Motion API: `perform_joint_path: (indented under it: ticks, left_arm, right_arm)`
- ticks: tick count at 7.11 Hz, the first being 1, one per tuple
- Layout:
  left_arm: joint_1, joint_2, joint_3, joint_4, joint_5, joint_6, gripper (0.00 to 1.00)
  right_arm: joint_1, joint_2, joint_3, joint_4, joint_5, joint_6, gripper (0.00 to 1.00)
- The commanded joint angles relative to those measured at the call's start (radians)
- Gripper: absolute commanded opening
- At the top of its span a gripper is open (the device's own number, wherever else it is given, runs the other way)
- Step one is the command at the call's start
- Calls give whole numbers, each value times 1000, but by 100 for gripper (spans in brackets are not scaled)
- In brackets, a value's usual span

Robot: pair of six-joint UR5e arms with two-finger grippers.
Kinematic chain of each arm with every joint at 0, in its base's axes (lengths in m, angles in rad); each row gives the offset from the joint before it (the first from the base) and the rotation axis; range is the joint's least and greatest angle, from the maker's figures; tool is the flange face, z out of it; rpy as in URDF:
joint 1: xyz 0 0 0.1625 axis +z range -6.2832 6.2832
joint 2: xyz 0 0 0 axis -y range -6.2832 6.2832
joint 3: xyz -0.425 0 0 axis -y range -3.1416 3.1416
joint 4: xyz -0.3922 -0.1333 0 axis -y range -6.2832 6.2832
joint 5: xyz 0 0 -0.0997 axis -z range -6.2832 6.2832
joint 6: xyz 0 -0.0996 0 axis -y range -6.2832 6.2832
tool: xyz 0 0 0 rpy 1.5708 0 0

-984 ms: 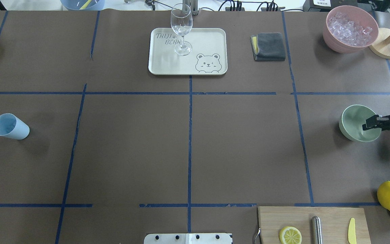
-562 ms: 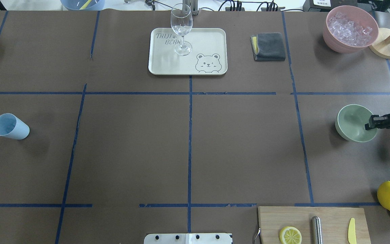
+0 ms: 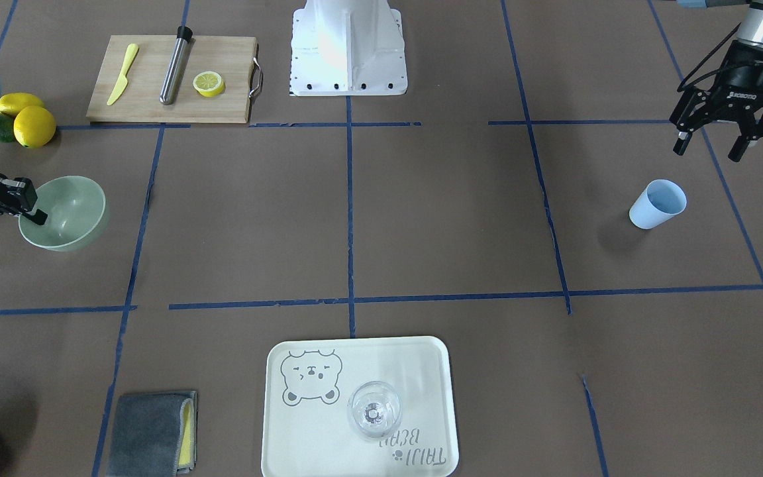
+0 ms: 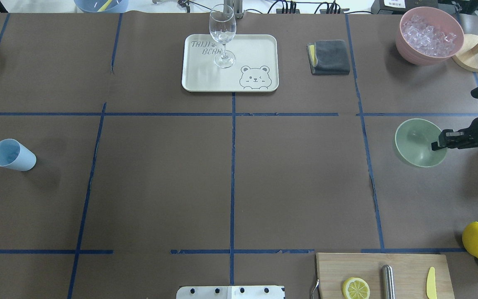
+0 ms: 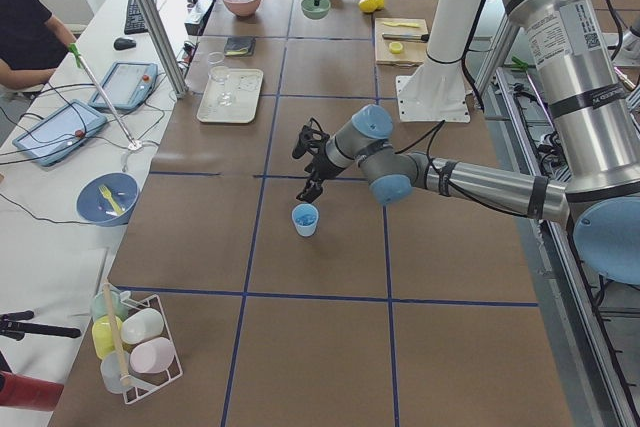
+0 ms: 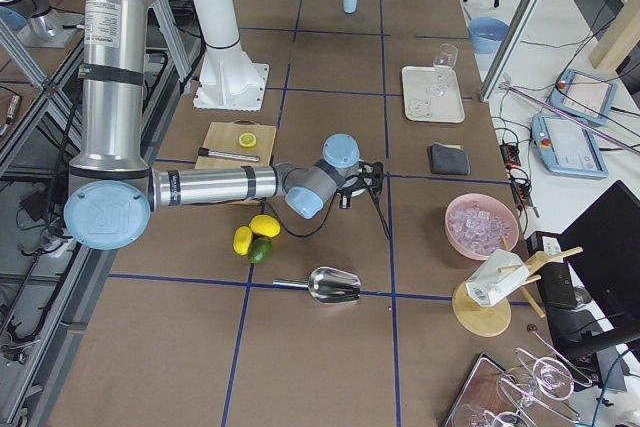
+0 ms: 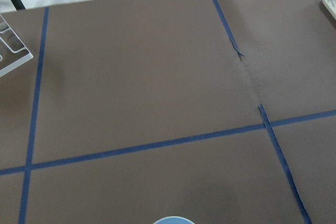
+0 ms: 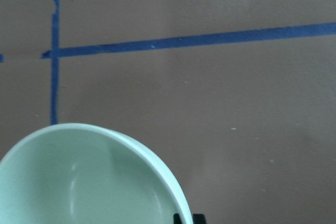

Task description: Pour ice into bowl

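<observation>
Mint-green bowl (image 4: 413,141) is gripped at its 3 o'clock rim by the right claw (image 4: 437,145); left claw (image 3: 711,144) is spread wide

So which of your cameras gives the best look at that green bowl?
The overhead exterior: the whole bowl shows, empty, rim pinched by the right gripper. Front-facing is nearly as good; the right wrist sees only part; the left side view shows it tiny.

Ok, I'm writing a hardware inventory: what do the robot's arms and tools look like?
The left arm and right arm are silver tubes with pale blue joint caps and black cables. The left tool and right tool are black; the left bears white ROBOTIQ lettering.
</observation>
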Motion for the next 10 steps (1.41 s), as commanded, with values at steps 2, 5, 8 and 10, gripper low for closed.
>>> perform_joint_path:
  ticks: [2, 5, 8, 10]
  left_arm:
    - [261, 158, 18, -194, 266, -211, 100]
    - [494, 150, 178, -308, 583, -391, 100]
    - [571, 4, 339, -300, 823, -430, 100]
    - [571, -40, 396, -299, 940, -430, 100]
  right_arm:
    - [-157, 275, 85, -147, -50, 384, 0]
    - [-348, 599, 86, -478, -241, 546, 0]
    - [-493, 725, 50, -572, -403, 585, 0]
    - [-552, 846, -83, -583, -462, 617, 0]
